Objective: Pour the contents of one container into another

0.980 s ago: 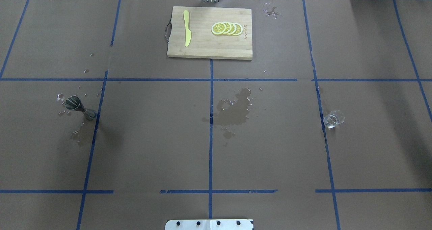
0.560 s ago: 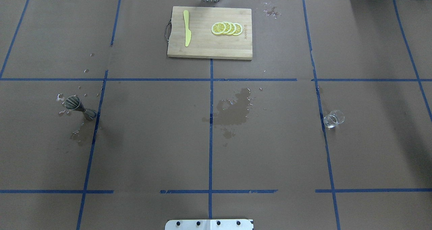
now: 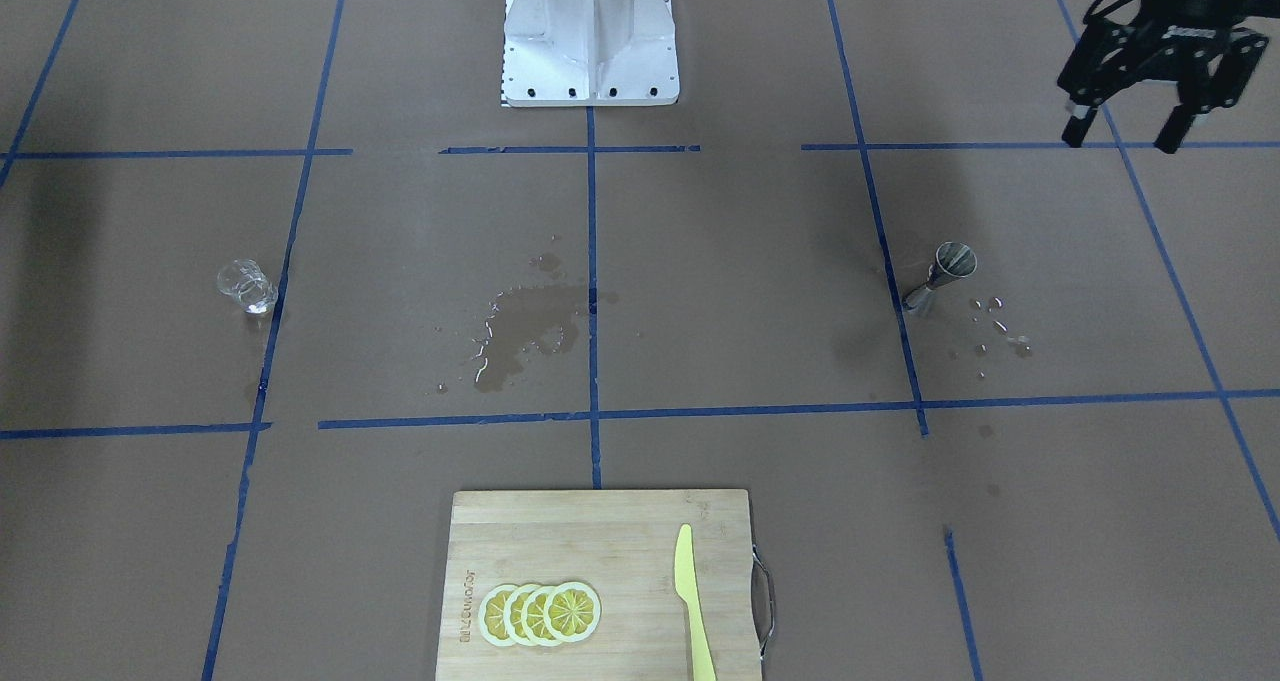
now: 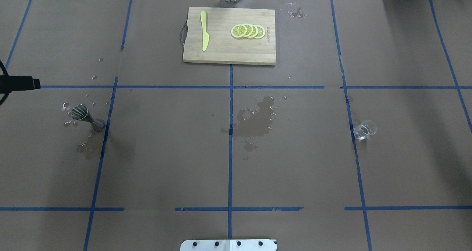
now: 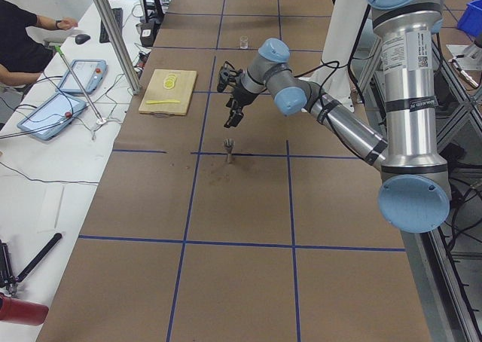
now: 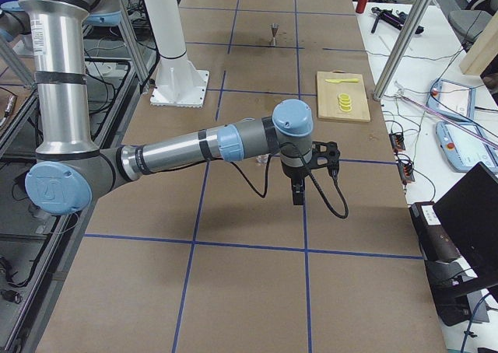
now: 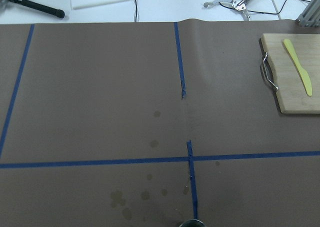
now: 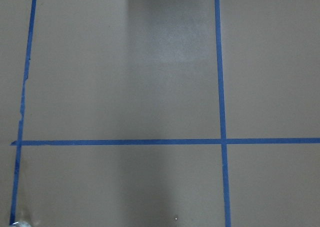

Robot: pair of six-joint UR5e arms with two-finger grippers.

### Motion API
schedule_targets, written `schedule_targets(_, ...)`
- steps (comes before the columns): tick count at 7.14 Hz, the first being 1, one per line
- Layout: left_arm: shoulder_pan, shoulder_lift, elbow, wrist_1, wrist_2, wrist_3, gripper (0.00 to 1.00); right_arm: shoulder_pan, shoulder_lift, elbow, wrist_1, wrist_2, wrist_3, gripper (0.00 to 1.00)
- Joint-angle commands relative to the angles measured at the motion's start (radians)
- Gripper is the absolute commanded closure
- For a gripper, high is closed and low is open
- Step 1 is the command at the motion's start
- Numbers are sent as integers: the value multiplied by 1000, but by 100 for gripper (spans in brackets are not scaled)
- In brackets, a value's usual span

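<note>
Cup (image 4: 364,129) stands untouched at right, jigger (image 4: 84,115) at left; left end effector (image 3: 1120,141), spread and empty, has just entered near the jigger, likely to grasp it; right end effector (image 6: 298,194) is open and empty.
</note>
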Motion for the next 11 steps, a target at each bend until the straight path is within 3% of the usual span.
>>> schedule_targets(1, 278, 113, 1, -141, 329, -248, 0, -55, -15, 168, -73, -4, 162, 0)
schedule_targets(2, 403, 113, 8, -138, 467, -349, 0, -119, -41, 270, -70, -36, 280, 0)
schedule_targets(3, 515, 105, 25, -112, 642, -403, 0, -199, -106, 390, -47, -142, 310, 0)
schedule_targets(4, 554, 99, 98, -107, 730, -431, 0, -256, -157, 439, 20, -180, 373, 1)
schedule_targets(5, 606, 63, 185, -105, 839, -481, 0, -311, -206, 445, 168, -192, 502, 1)
schedule_targets(7, 643, -34, 319, -104, 985, -511, 0, -482, -269, 458, 330, -360, 669, 1)
schedule_targets(9, 643, -127, 460, -101, 1065, -511, 0, -597, -297, 468, 406, -488, 767, 1)
schedule_targets(11, 643, -157, 529, -101, 1123, -511, 0, -690, -320, 469, 460, -599, 823, 1)
